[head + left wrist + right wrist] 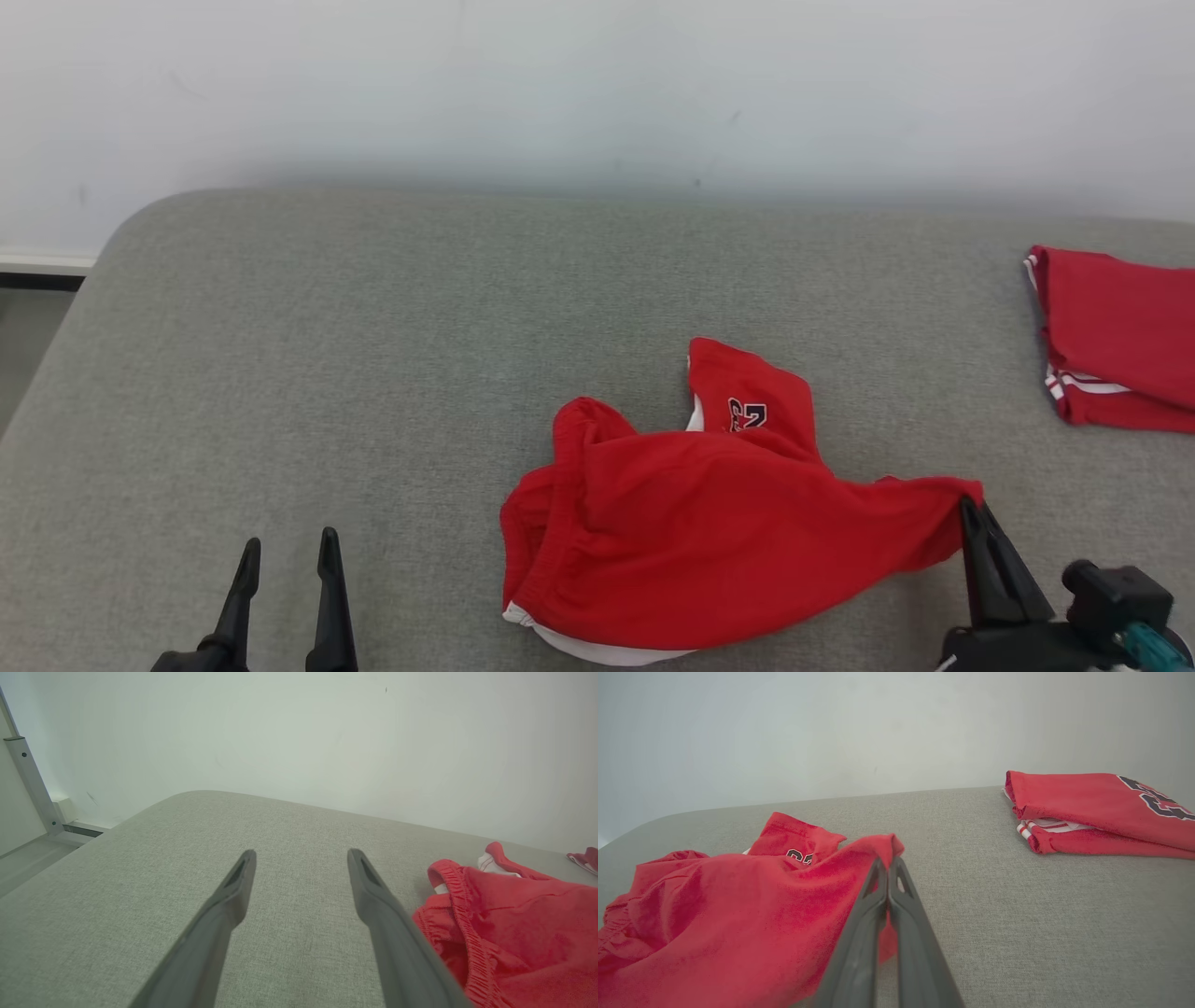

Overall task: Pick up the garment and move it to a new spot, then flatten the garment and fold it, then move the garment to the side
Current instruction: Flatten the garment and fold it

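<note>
left gripper fingers spread wide, nothing between them, over bare grey cushion. right gripper pinched tight on corner of red garment, prob just the hem edge, hard to say from here. rest of garment crumpled on cushion, left of right gripper, just right of left gripper. further off past right gripper: folded red jersey. white wall behind.

I see the red garment crumpled on the grey bench, white trim showing, right corner lifted.
</note>
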You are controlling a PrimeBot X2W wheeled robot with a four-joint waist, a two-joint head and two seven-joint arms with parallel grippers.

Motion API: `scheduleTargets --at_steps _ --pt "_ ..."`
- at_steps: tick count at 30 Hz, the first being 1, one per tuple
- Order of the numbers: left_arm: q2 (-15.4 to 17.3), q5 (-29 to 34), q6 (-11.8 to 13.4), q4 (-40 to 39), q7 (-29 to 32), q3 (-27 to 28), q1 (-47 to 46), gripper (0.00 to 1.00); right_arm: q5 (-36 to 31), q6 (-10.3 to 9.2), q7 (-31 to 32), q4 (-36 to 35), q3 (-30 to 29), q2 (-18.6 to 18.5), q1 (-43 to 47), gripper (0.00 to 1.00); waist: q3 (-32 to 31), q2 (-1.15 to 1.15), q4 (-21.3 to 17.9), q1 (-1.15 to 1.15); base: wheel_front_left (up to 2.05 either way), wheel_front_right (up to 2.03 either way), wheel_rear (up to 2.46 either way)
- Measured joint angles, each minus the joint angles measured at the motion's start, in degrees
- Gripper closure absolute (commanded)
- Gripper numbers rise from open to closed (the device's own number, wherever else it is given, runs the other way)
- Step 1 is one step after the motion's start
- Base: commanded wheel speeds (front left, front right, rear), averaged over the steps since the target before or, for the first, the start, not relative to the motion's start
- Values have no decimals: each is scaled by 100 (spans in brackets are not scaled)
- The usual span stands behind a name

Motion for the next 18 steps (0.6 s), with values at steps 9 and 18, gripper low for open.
scheduleTargets --at_steps 9,18 --pt "3 -38 -16 101 0 -93 -66 0 -11 0 -4 659 603 -107 -1136 100 15 0 286 0 0 0 0" --pt "0 -68 -54 268 0 -370 -187 0 -51 0 -355 2902 1090 -70 -2729 100 12 0 655 0 0 0 0"
